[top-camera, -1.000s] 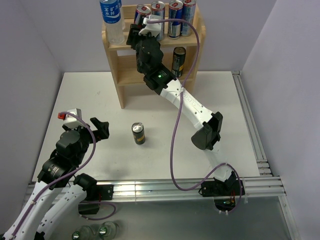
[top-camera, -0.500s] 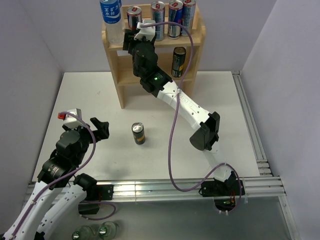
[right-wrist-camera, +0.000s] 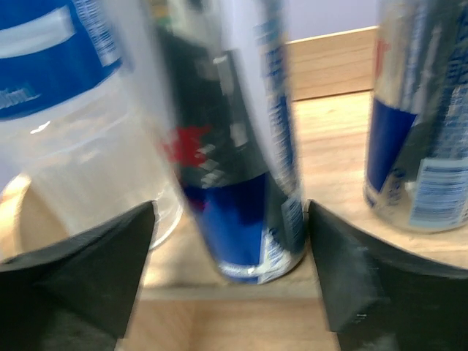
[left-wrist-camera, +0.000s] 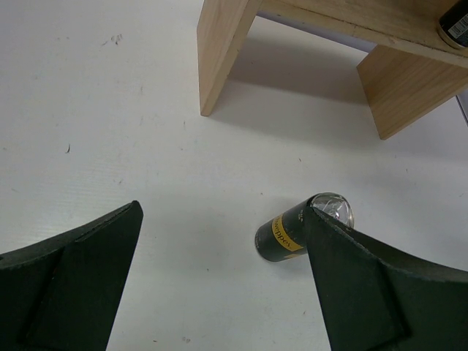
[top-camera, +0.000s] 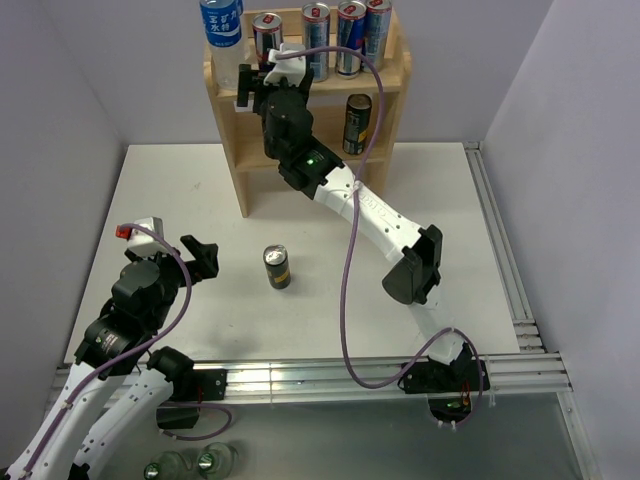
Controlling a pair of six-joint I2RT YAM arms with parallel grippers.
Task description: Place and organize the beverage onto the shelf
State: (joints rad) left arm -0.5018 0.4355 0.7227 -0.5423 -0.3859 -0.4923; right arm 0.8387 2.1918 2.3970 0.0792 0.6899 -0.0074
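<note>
The shelf (top-camera: 228, 140) stands at the back of the table. On its top tier are a water bottle (top-camera: 224, 40) and several blue-silver cans; the leftmost can (top-camera: 266, 35) stands between the fingers of my right gripper (top-camera: 262, 80). In the right wrist view that can (right-wrist-camera: 245, 183) rests on the shelf board (right-wrist-camera: 329, 146), and my right gripper (right-wrist-camera: 230, 207) is open, its left finger clear of it. A dark can (top-camera: 357, 122) is on the lower tier. Another dark can with a yellow label (top-camera: 277, 267) stands on the table. My left gripper (left-wrist-camera: 223, 212) is open, that can (left-wrist-camera: 292, 232) beside its right finger.
The water bottle (right-wrist-camera: 73, 110) stands close on the left of the can between my right fingers, and another blue-silver can (right-wrist-camera: 420, 146) on its right. A metal rail (top-camera: 500, 260) runs along the table's right edge. Some bottles (top-camera: 190, 465) lie below the near edge.
My right gripper slid left along the top tier with the blue-silver can and then opened around it. The can now stands beside the water bottle. The left arm has not moved.
</note>
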